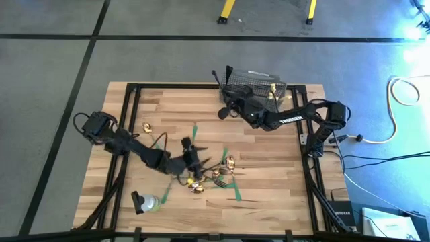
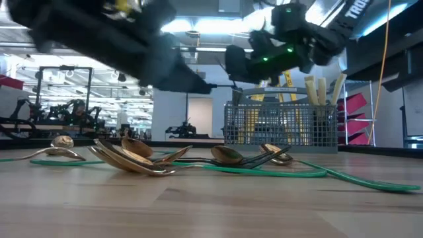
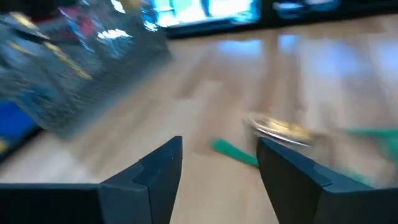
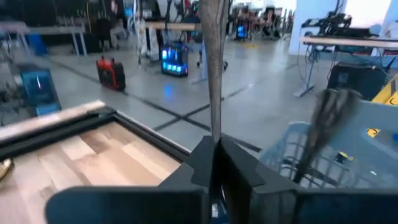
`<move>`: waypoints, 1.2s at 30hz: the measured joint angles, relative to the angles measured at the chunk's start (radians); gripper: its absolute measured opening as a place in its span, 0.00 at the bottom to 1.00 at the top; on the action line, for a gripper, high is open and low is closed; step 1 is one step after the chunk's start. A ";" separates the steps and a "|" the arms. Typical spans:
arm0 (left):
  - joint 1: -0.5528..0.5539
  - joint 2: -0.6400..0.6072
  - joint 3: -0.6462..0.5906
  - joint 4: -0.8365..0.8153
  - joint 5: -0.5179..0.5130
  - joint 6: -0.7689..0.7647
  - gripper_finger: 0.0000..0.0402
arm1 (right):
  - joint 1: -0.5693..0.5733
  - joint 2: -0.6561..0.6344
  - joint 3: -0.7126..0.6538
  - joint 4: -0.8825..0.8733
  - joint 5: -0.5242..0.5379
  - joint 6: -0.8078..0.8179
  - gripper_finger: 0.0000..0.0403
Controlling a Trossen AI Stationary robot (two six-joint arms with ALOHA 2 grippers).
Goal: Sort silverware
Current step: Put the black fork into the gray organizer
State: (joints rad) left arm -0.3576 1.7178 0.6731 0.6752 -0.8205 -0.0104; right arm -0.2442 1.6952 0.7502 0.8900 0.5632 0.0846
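Fork (image 4: 213,68) clamped in right gripper (image 4: 216,149), tines cut off; left gripper (image 3: 217,163) apart, view blurred.

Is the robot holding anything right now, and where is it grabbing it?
The right gripper pinches a dark fork by its handle end, near the basket. The left gripper holds nothing.

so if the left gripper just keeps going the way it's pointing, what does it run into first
Probably the gold spoon on the table: in the left wrist view it lies just ahead of the open left gripper, by a green utensil handle. Depth is unclear; the mesh basket sits farther off, to one side.
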 joint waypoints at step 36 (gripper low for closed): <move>0.908 0.088 0.552 -0.144 0.713 -0.074 0.48 | -0.192 -0.074 0.099 -0.114 -0.155 -0.090 0.01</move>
State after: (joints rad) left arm 0.5502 1.8059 1.2250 0.5316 -0.1075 -0.0844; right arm -0.4361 1.6211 0.8494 0.7759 0.4081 -0.0049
